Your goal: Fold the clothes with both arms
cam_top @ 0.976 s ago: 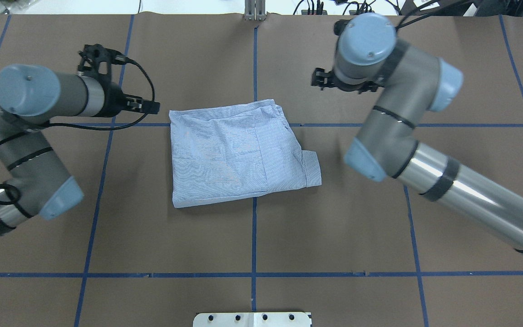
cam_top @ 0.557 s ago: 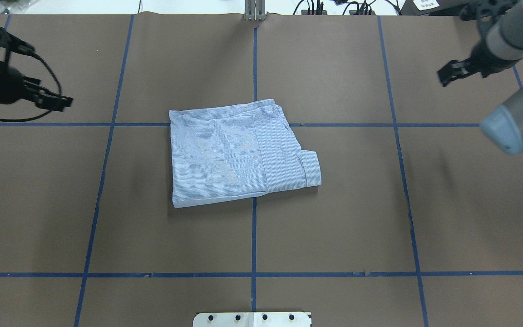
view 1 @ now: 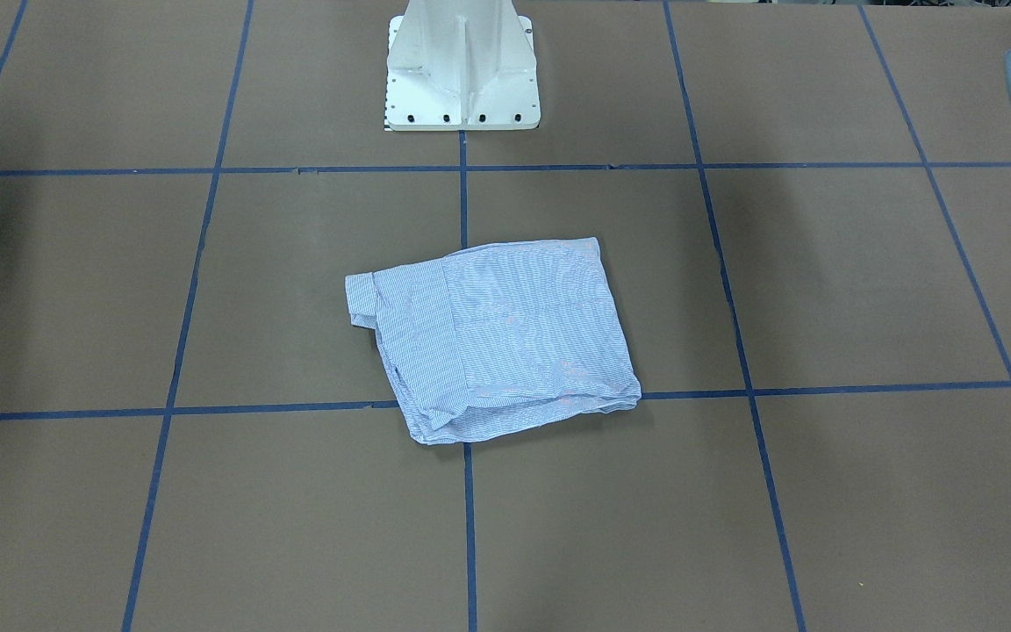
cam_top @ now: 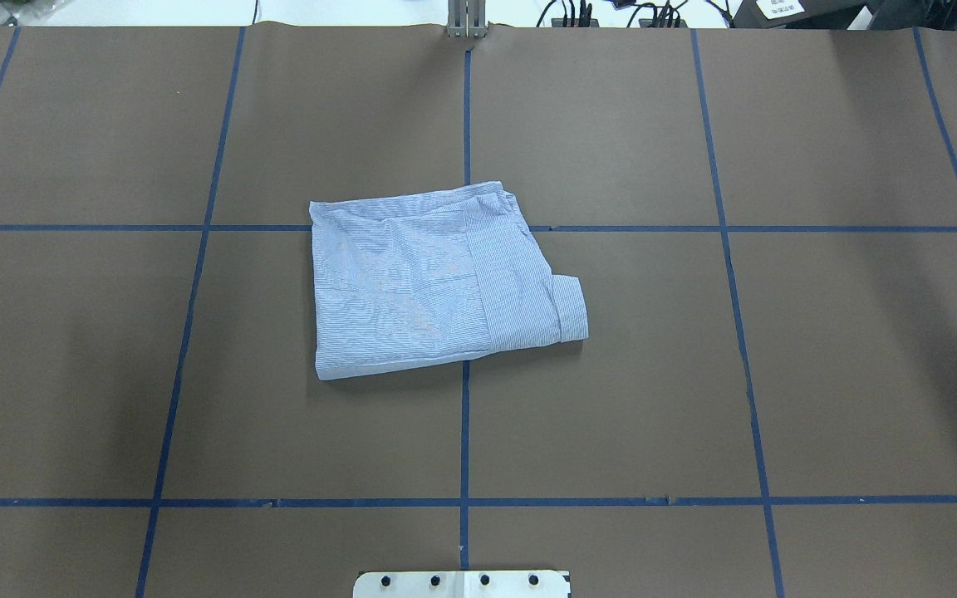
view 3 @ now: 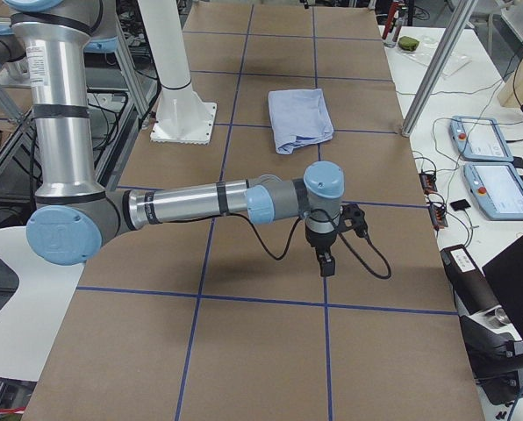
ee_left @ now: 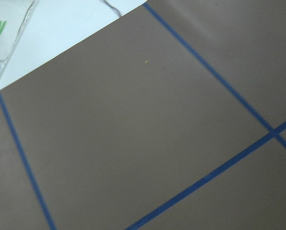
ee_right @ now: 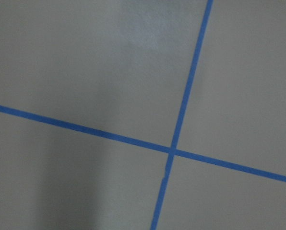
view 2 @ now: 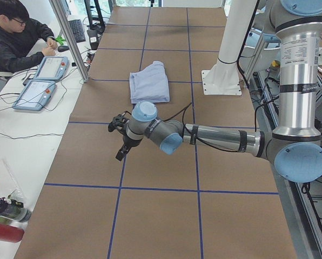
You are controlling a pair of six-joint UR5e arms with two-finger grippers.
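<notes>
You see the folded shirt (cam_top: 437, 278) lying flat on the brown table (cam_top: 694, 374), well apart from both pairs of fingers and touched by neither. The left gripper (view 2: 119, 155) and the right gripper (view 3: 326, 265) hang over bare table at opposite ends, and you cannot tell whether their fingers are spread or pressed together.

place: robotics lab | bench: table (cam_top: 611, 124) covered in brown paper, marked off in a grid of blue tape (cam_top: 463, 432) | rig: left arm (view 2: 220, 141) and right arm (view 3: 191, 202) of grey tube, white pedestal (view 1: 462, 61) set on the table | side bench: two teach pendants (view 2: 35, 94) laid by a seated operator (view 2: 12, 38) | edges: aluminium post (view 2: 69, 40) and cables (cam_top: 578, 12) seen
</notes>
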